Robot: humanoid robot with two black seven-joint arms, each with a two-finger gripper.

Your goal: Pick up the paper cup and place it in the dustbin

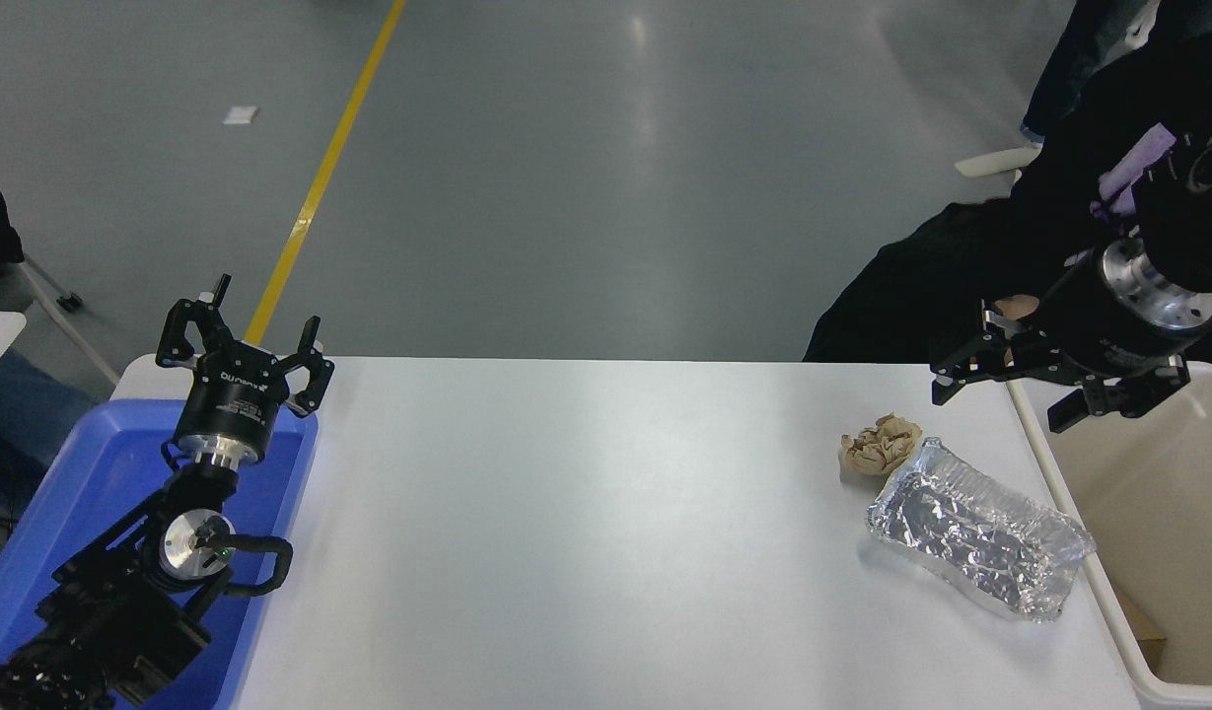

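Note:
The paper cup is not in view. The dustbin [1158, 523], a large off-white bin, stands at the table's right end. My right gripper [1000, 394] hangs open and empty above the table's far right corner, next to the dustbin's far-left rim, its fingers pointing down. My left gripper [246, 340] is parked open above the blue tray at the lower left.
A crumpled tan paper wad [880, 444] and a crinkled silver foil tray [975, 542] lie near the bin's left side. A blue tray [73, 493] sits at the left. A person in black sits at the far right corner, a hand [1010, 308] behind my right gripper.

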